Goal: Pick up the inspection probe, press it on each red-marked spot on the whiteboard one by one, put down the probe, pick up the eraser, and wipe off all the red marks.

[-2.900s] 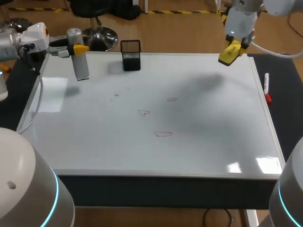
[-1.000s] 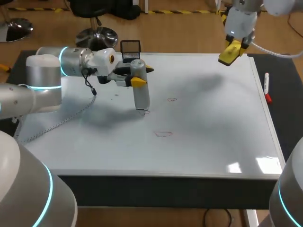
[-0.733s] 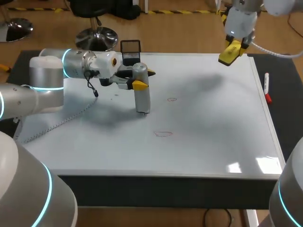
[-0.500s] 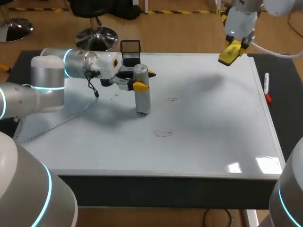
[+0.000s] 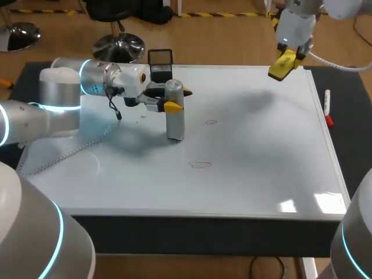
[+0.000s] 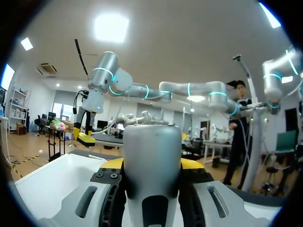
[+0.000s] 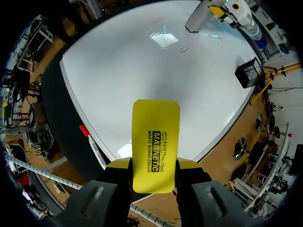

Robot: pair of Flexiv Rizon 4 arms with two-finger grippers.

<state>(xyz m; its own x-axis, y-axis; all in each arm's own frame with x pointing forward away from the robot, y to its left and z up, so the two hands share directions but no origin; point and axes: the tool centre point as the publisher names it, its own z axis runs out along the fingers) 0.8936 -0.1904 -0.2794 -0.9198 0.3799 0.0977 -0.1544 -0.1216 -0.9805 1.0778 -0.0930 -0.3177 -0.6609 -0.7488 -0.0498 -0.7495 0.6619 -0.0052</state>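
Observation:
My left gripper (image 5: pixel 172 99) is shut on the grey cylindrical probe (image 5: pixel 175 119). The probe stands upright with its lower end on the whiteboard (image 5: pixel 256 151), covering the middle red mark. Two red marks show: one (image 5: pixel 211 122) to the probe's right, one (image 5: pixel 200 165) nearer the front. In the left wrist view the probe (image 6: pixel 151 161) fills the gap between the fingers of that gripper (image 6: pixel 151 166). My right gripper (image 5: pixel 285 63) hangs above the board's far right corner, shut on the yellow eraser (image 5: pixel 281 66). The right wrist view shows the eraser (image 7: pixel 155 142) in my right gripper (image 7: pixel 153 165).
A black mesh pen holder (image 5: pixel 161 67) stands at the board's far edge, just behind the left gripper. A red-capped marker (image 5: pixel 328 108) lies on the dark strip right of the board. The left arm's cable (image 5: pixel 70 148) trails over the board's left part.
The left gripper has moved far to the right and lowered the probe onto the middle mark. The right arm with the eraser has stayed still.

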